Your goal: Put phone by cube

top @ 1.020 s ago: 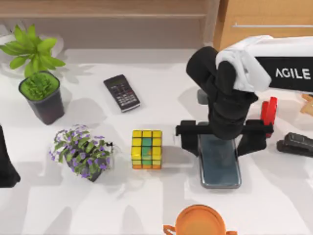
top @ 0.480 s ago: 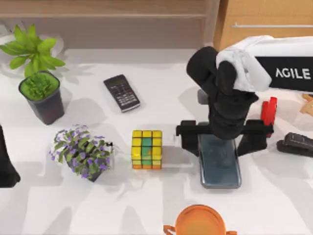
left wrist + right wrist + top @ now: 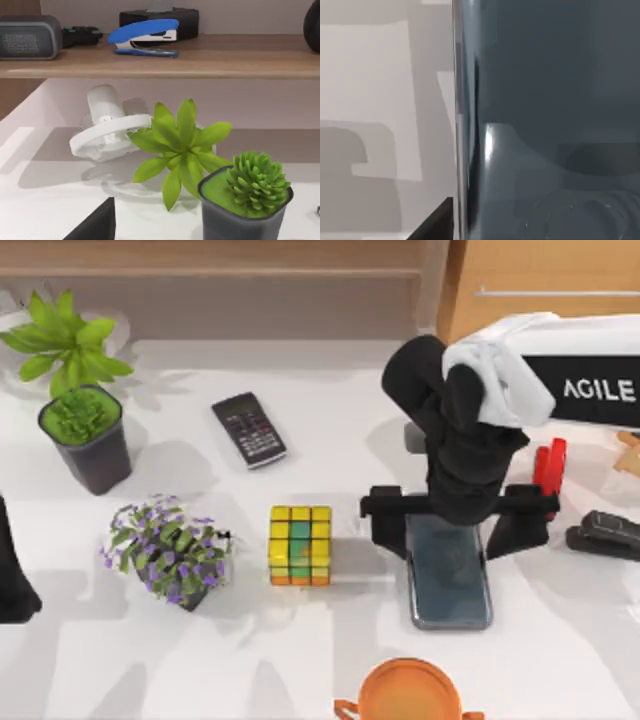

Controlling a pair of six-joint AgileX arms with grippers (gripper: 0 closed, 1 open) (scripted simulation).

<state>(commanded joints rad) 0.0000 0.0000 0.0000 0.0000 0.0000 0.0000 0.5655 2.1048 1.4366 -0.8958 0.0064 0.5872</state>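
Dark right gripper (image 3: 456,525) straddles the phone (image 3: 450,585) right of the cube (image 3: 299,545), jaws apart.

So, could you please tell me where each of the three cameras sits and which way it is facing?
Top view: above the table, looking down on the cube, the phone and my right arm, whose right pincer straddles the phone, fingers wide apart.
Left wrist view: on my left arm, parked at the table's left edge; faces the potted succulent and a shelf with a blue stapler.
Right wrist view: on my right arm, pointing down, close over the phone.
Shared: the phone, top and right wrist; the succulent, top and left wrist.
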